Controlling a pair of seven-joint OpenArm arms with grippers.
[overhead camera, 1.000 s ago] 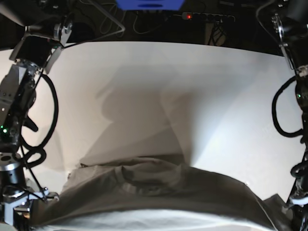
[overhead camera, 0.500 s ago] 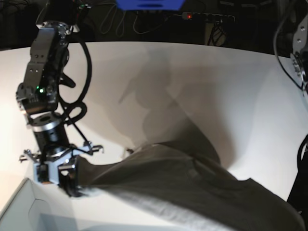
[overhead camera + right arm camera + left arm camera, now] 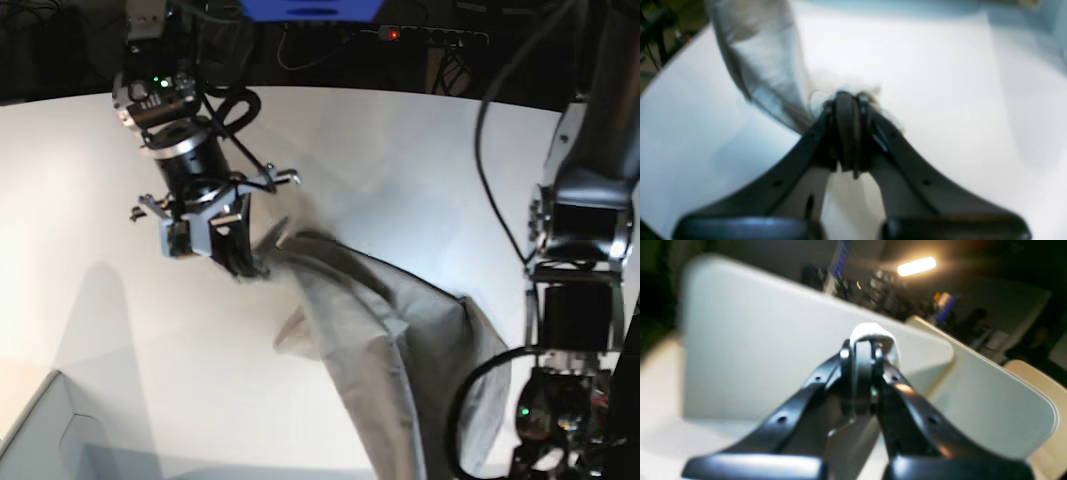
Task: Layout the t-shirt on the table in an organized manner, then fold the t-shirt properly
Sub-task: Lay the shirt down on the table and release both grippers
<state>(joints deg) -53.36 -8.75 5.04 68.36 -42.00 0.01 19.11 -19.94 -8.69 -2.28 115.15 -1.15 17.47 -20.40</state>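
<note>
In the left wrist view my left gripper (image 3: 863,350) pinches pale cloth; in the right wrist view my right gripper (image 3: 846,103) clamps the t-shirt (image 3: 756,56); in base it hangs over the table (image 3: 400,170), so I should spread both arms evenly.

Both arms were black and silver-grey, built of cylindrical joints with looping black cables and small green lights. The right hand (image 3: 245,262) had dark curved fingers with round holes along them, below a silver wrist collar. The left hand (image 3: 863,346) had the same black fingers.
</note>
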